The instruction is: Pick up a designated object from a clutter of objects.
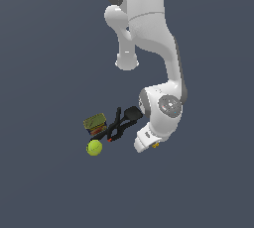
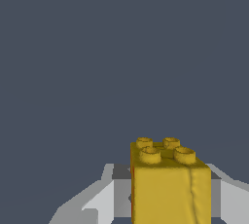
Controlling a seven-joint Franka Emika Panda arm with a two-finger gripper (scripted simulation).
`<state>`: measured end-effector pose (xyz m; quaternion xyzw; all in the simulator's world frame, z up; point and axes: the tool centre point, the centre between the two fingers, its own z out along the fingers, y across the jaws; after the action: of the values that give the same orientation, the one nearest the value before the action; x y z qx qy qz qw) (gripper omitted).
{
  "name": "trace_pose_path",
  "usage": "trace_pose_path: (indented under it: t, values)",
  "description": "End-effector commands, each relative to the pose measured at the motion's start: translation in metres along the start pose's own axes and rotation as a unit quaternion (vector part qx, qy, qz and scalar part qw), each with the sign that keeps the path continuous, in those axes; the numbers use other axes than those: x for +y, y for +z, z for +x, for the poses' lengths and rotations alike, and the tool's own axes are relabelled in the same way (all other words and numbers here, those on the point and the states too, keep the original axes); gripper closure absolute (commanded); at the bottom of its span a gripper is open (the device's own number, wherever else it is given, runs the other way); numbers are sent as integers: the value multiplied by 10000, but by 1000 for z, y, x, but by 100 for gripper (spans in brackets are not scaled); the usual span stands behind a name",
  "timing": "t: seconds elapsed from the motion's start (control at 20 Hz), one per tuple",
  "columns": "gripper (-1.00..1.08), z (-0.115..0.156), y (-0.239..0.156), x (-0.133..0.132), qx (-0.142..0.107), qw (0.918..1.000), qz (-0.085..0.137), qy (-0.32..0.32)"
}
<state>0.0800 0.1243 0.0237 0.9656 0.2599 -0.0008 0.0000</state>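
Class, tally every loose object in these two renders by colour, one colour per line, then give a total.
Yellow-green: 1, the ball
Olive-brown: 1, the box
Black: 2, the long-handled utensil and the clamp
Yellow: 1, the studded block
Total: 5

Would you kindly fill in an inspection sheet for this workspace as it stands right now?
Surface: plain dark grey floor.
Job's thing: yellow studded block sits between the fingers in the wrist view; only a yellow speck shows under the hand in the exterior view.
Clutter: yellow-green ball, olive-brown box, black long-handled tool and black clamp are grouped at the exterior view's left of the gripper.
Gripper: fingers flank the block; contact cannot be confirmed.
Cables: nothing seen.
Surroundings: nothing seen.
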Motion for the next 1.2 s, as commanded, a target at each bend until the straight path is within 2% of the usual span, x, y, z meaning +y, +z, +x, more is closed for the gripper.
trace_pose_path:
  t: [0.0, 0.45, 1.15]
  values:
    - [108, -2, -8, -1, 6, 10000, -3, 0]
    - [108, -17, -60, -7, 4, 10000, -9, -2]
    - [108, -55, -199, -23, 4, 10000, -8, -6]
